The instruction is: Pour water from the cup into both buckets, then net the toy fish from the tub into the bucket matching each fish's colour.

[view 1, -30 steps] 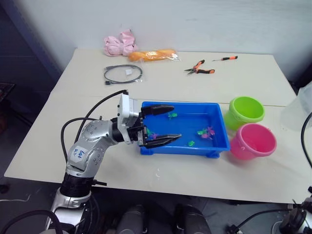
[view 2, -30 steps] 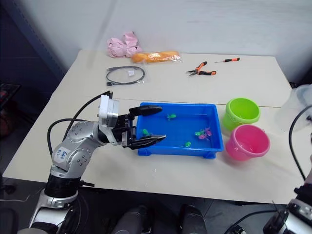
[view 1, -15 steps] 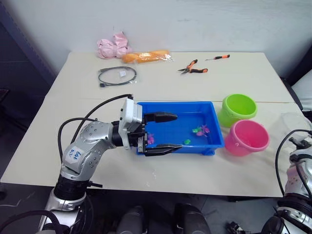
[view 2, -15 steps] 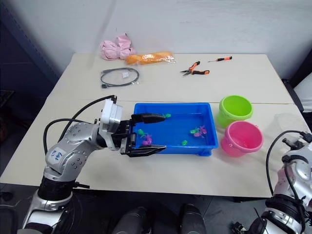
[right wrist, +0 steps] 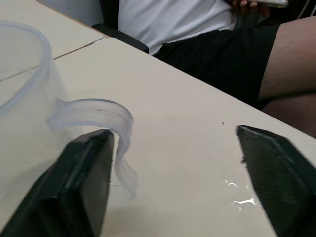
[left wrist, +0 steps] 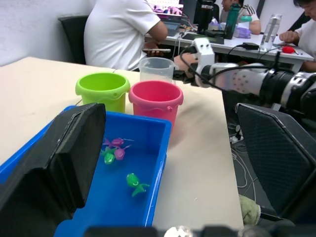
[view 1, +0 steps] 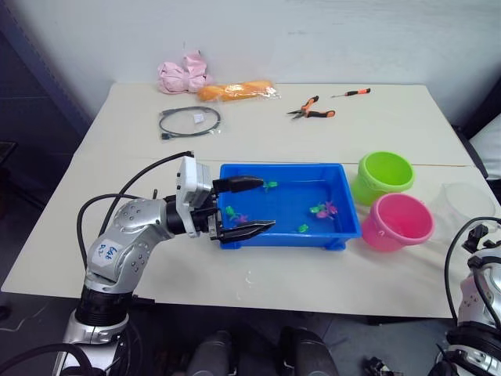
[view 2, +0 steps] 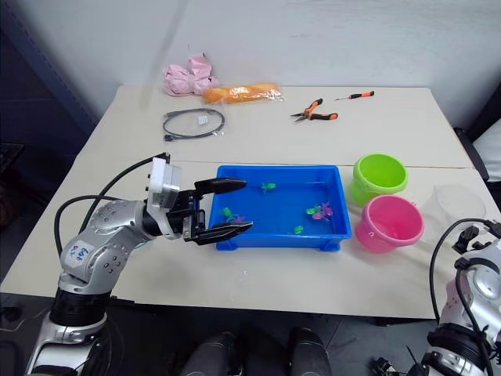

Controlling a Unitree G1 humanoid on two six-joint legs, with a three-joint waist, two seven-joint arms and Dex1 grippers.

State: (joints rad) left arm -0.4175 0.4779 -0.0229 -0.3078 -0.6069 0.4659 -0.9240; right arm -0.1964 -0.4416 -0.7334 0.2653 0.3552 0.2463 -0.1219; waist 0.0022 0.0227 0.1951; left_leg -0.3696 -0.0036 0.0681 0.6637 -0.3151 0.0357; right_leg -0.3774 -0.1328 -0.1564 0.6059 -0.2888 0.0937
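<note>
The blue tub [view 1: 344, 200] holds several small green and pink toy fish [view 1: 325, 209] in water. My left gripper [view 1: 264, 204] hangs open over the tub's left end, one finger above the water and the other at the near rim. The lime green bucket [view 1: 383, 176] and the pink bucket [view 1: 401, 222] stand just right of the tub. The clear cup [view 1: 466, 202] stands upright on the table right of the pink bucket. My right gripper [right wrist: 173, 163] is open beside the cup, whose handle [right wrist: 101, 111] lies against one finger [right wrist: 84, 182].
Pliers [view 1: 313, 108], a screwdriver [view 1: 356, 92], a coiled cable [view 1: 189, 121], an orange packet [view 1: 239, 90] and a pink cloth [view 1: 184, 74] lie along the far edge. A seated person [left wrist: 123, 34] is past the table's right side. Water drops [right wrist: 237, 197] wet the table.
My right gripper has opened and let go of the cup, which now stands on the table. The camera has shifted. My left gripper stays open over the tub.
</note>
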